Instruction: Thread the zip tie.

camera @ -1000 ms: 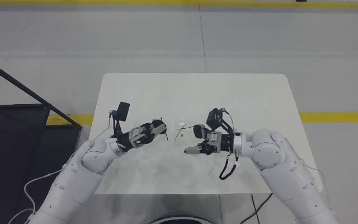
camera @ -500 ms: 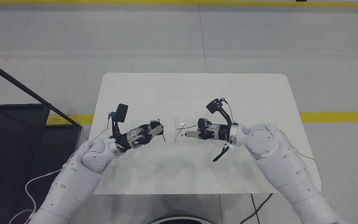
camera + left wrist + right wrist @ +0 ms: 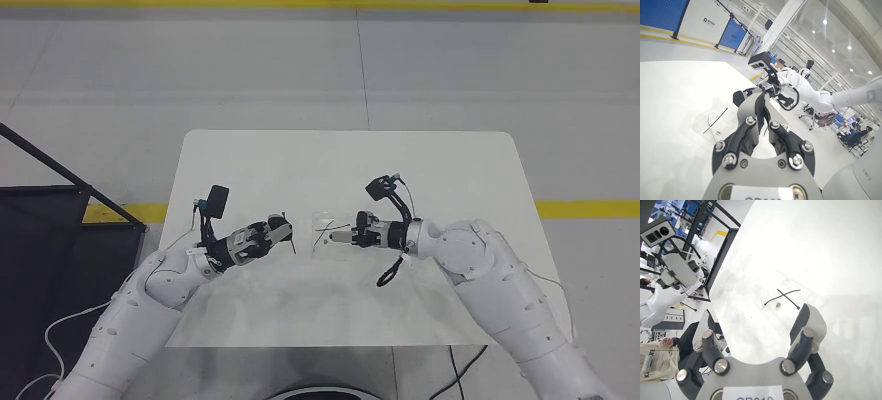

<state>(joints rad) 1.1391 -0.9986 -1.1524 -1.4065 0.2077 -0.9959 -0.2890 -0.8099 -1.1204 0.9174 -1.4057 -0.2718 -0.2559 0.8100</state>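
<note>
White table (image 3: 450, 170), grey floor (image 3: 200, 70); left end effector (image 3: 285, 232) pinches zip tie (image 3: 765, 129), right end effector (image 3: 757, 311) wide

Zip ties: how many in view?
3. First tie and second tie lie crossed on the clear sheet. Third tie, a thin black strand, seems pinched in the left gripper, partly hidden.

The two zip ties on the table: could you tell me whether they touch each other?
Touching. The right wrist view shows the straight zip tie crossing the curved zip tie in an X.
</note>
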